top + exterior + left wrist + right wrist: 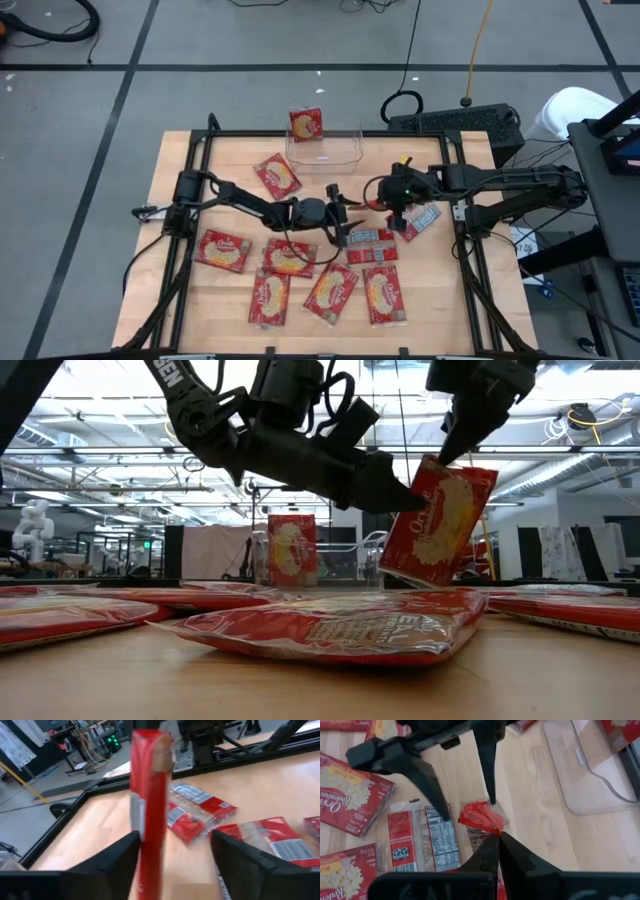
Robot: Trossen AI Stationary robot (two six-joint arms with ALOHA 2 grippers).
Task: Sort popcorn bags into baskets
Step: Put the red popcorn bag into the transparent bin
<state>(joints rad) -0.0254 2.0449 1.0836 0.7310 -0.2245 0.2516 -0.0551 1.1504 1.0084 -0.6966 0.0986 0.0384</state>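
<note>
A red popcorn bag (pixel 440 520) hangs tilted over the middle of the table, with my right gripper (pixel 450 450) shut on its top. My left gripper (pixel 175 836) reaches in level from the table's left and is open. Its two fingers stand on either side of that bag's flat faces (pixel 148 810); I cannot tell whether one finger touches it. The clear basket (pixel 340 150) stands at the far middle, with one bag (pixel 306 123) upright inside. Several more bags (pixel 330 290) lie flat on the near half of the table. My right gripper pinches the bag's crumpled top edge (pixel 480 817) between its two fingers, coming from above and slanting down. The bag hangs below the fingers, tilted, with its lower end (pixel 415 575) clear of the bags on the table.
A bag (pixel 372 246) with its white printed back up lies under the hanging one, and another (pixel 420 218) lies beside my right gripper. One bag (pixel 278 176) lies left of the basket. Black frame rails (pixel 195 180) border the table. A keyboard (pixel 455 122) sits past the far edge.
</note>
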